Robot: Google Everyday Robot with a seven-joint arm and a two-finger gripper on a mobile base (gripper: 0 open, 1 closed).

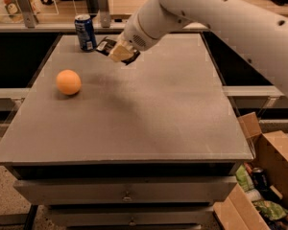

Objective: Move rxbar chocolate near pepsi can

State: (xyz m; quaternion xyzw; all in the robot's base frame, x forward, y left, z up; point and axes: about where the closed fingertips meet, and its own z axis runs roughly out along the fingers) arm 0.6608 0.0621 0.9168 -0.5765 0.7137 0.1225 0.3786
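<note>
The pepsi can (85, 31) stands upright at the far left of the grey table (149, 114), blue with a silver top. My gripper (120, 51) is shut on the rxbar chocolate (107, 46), a flat black wrapper that sticks out to the left of the fingers. It holds the bar above the table, just right of the can and close to it. The white arm reaches in from the upper right.
An orange fruit (68, 82) lies on the table's left side. A cardboard box (266, 176) with clutter and a dark can stands on the floor at the lower right. Shelving with items runs along the back.
</note>
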